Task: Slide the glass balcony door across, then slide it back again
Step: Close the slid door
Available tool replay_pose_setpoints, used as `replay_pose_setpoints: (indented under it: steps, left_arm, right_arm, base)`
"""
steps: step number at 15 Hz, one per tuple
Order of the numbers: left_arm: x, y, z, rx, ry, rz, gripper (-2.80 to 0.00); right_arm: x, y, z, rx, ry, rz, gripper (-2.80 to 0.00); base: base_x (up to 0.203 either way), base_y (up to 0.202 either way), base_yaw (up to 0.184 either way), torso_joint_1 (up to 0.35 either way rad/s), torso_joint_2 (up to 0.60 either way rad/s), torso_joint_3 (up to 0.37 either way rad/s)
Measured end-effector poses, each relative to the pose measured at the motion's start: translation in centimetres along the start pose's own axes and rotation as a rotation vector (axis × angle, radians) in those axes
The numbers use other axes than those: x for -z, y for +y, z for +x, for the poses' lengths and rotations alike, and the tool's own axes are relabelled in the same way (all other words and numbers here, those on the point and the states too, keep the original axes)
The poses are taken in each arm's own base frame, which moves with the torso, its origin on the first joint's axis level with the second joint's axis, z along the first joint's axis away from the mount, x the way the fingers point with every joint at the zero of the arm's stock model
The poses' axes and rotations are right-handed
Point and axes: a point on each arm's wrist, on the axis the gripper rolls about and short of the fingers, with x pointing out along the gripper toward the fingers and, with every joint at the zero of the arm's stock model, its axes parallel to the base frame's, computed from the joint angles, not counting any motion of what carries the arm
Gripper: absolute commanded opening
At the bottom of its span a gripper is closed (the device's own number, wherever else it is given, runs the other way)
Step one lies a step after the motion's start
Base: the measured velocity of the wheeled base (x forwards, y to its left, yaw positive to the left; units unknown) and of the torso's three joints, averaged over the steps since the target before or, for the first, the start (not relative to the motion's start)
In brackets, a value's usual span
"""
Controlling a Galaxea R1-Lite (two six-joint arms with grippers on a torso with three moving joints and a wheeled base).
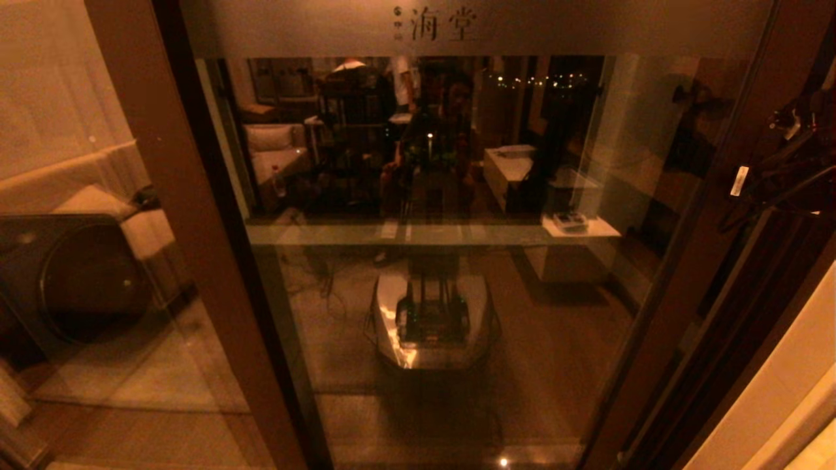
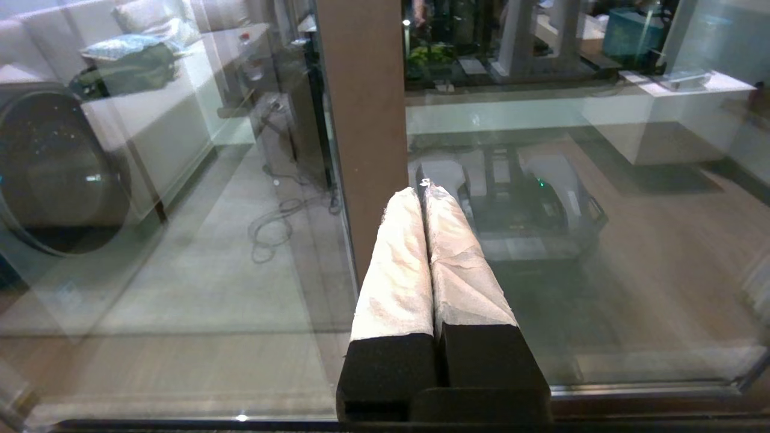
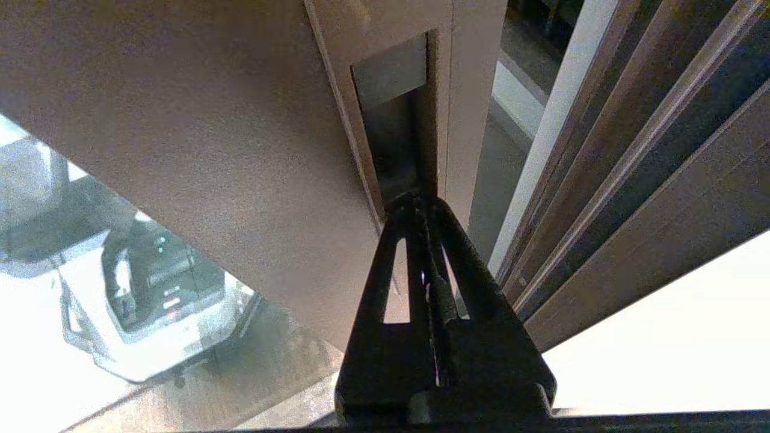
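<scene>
The glass balcony door (image 1: 444, 261) fills most of the head view, its frosted band with small characters along the top of the frame and its brown side posts slanting down at the left and the right. In that view the right gripper (image 1: 793, 163) is a dark shape at the right edge, up against the door's right post. The right wrist view shows it better: the right gripper (image 3: 421, 201) has its two dark fingers (image 3: 463, 264) pressed together with nothing between them, and their tips sit at the lower end of the narrow handle slot (image 3: 394, 126) in the middle of the frame. Whether the tips are already inside the slot or only touching its edge I cannot tell. To the right of the post in that view run the grooves of the door track (image 3: 607, 180), and a thin strip of gap shows beside the post, so the door looks shut or nearly shut against that side. The left gripper (image 2: 424, 195) is idle in the lower middle of its own wrist view, its white-wrapped fingers (image 2: 397, 270) clamped together and empty, pointing at a brown post with glass on both sides. As I judge it, the task is at its start: the hook into the handle is just being made, and both the slide across and the slide back remain to be done.
</scene>
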Motion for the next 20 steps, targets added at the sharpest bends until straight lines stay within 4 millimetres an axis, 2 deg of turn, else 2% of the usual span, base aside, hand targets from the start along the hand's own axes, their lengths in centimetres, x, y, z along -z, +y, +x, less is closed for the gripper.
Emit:
replay_pose_setpoints:
  steps: [15,20]
  left_arm:
    - [0.0,0.0,0.0,0.0,0.0,0.0,-2.8]
    - [0.0,0.0,0.0,0.0,0.0,0.0,-2.8]
  right_arm:
    - [-0.1,-1.3,1.6,0.065,-0.024,0.008,-2.8]
    - [-0.5,-1.6,0.5,0.07,-0.051,0.013,-2.8]
  base:
    - [0.0,0.0,0.0,0.0,0.0,0.0]
    - [0.0,0.0,0.0,0.0,0.0,0.0]
